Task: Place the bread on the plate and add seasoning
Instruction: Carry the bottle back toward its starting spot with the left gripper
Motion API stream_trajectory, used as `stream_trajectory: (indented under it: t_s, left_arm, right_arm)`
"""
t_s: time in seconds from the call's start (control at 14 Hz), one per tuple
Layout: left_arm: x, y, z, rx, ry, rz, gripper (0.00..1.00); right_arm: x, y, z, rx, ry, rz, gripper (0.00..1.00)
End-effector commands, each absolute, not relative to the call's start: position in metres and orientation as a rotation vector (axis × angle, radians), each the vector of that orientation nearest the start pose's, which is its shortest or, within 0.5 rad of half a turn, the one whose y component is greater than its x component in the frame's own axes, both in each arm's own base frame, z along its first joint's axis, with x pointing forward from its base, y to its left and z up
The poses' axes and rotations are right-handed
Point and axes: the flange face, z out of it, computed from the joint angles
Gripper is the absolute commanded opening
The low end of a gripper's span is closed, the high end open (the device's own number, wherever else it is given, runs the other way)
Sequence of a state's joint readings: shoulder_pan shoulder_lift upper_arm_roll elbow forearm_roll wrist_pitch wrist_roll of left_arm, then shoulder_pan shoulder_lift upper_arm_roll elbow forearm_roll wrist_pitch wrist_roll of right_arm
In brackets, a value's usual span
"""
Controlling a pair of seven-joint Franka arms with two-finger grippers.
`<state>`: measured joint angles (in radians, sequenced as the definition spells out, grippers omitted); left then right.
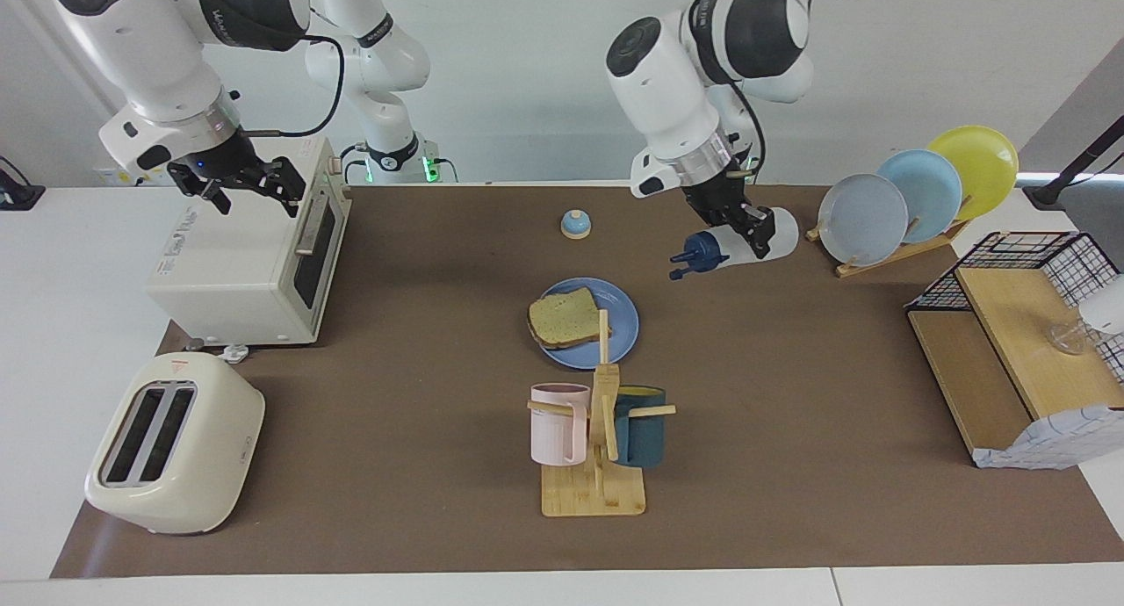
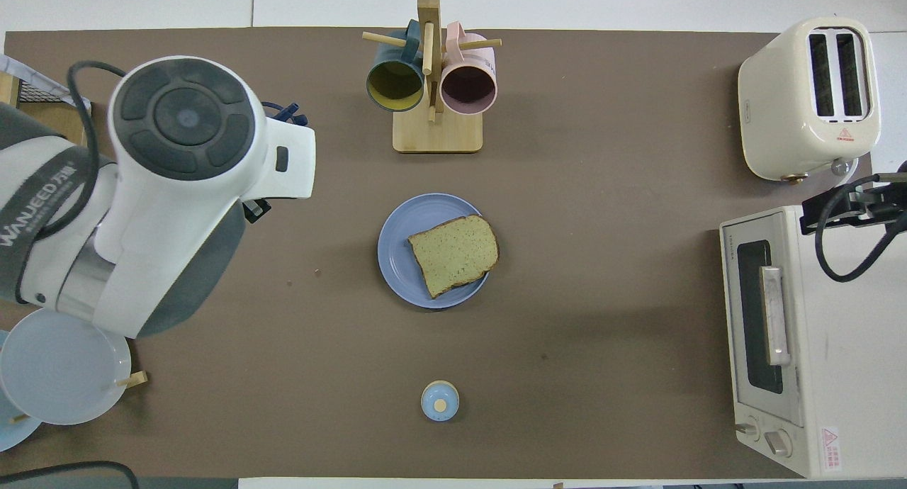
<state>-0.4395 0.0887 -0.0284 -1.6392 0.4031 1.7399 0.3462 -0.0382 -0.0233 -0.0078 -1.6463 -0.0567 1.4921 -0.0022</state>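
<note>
The bread point(image 1: 566, 318) point(image 2: 453, 254) lies flat on the blue plate point(image 1: 622, 329) point(image 2: 395, 251) in the middle of the brown mat. My left gripper point(image 1: 745, 230) is shut on the seasoning point(image 1: 753, 242), a white bottle held nearly on its side in the air. Its dark cap point(image 1: 700, 255) points toward the plate. The bottle hangs over bare mat between the plate and the plate rack. In the overhead view the left arm hides the bottle except its cap loop point(image 2: 287, 111). My right gripper point(image 1: 255, 198) point(image 2: 847, 205) waits open over the toaster oven, holding nothing.
A white toaster oven point(image 1: 246, 255) and a cream toaster point(image 1: 176, 443) stand at the right arm's end. A mug rack point(image 1: 597, 448) with two mugs stands just farther than the plate. A small bell point(image 1: 575, 224) sits nearer. Plate rack point(image 1: 913, 193) and wooden shelf point(image 1: 1010, 342) fill the left arm's end.
</note>
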Motion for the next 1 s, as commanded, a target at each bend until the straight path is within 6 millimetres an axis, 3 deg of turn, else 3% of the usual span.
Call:
stream_trajectory:
  t_s: [0.0, 0.57, 0.93]
  left_arm:
    - [0.531, -0.205, 0.551, -2.627, 1.054, -0.212, 0.0]
    - [0.527, -0.164, 0.505, -2.903, 0.605, -0.632, 0.0]
    - [0.507, -0.149, 0.478, -3.001, 0.3, -0.991, 0.0]
  right_arm:
    - [0.533, -0.033, 0.598, -3.18, 0.05, 0.208, 1.0]
    - [0.533, -0.033, 0.598, -3.18, 0.05, 0.208, 1.0]
    - [0.533, -0.033, 0.598, -3.18, 0.05, 0.208, 1.0]
